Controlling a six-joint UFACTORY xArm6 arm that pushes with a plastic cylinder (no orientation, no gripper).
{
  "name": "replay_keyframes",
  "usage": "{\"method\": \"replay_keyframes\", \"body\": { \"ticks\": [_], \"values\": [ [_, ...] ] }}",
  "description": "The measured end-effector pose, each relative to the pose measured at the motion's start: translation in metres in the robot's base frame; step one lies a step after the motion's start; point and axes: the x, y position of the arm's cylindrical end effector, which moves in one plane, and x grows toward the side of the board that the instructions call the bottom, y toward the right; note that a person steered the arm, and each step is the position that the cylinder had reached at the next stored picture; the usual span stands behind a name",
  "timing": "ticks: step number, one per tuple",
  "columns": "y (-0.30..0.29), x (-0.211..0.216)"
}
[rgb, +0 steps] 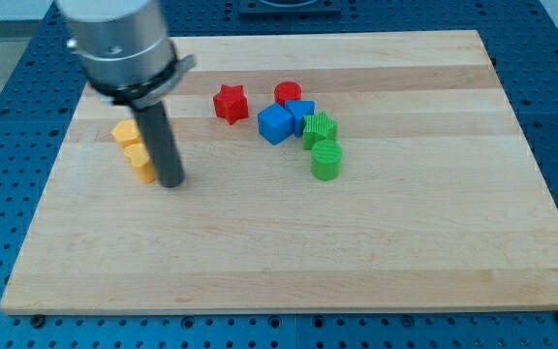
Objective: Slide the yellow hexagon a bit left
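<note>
Item: wooden board (376, 242) on blue pegboard. My tip (172, 182), a plain rod with no jaws to spread or close, rests just at 3 o'clock of the lower yellow block (140, 162), seemingly touching it. That block touches the yellow hexagon at 5 o'clock. Well apart at 2 o'clock: red star (230, 103), red block (288, 93), two blue blocks (275, 124) (300, 111), green star (320, 129), green cylinder (326, 160).

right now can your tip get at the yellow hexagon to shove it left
No. My tip sits right beside the lower yellow block on its right side in the view, with nothing between them. Its shape is partly hidden by the rod, but the hexagon is the upper yellow block.
</note>
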Motion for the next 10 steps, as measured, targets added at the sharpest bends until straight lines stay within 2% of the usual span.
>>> {"method": "replay_keyframes", "body": {
  "ticks": [2, 4, 5, 6, 9, 10],
  "values": [
    [-0.045, -0.048],
    [0.031, -0.048],
    [0.04, -0.062],
    [0.022, -0.08],
    [-0.052, -0.081],
    [-0.04, -0.081]
  ]
}}
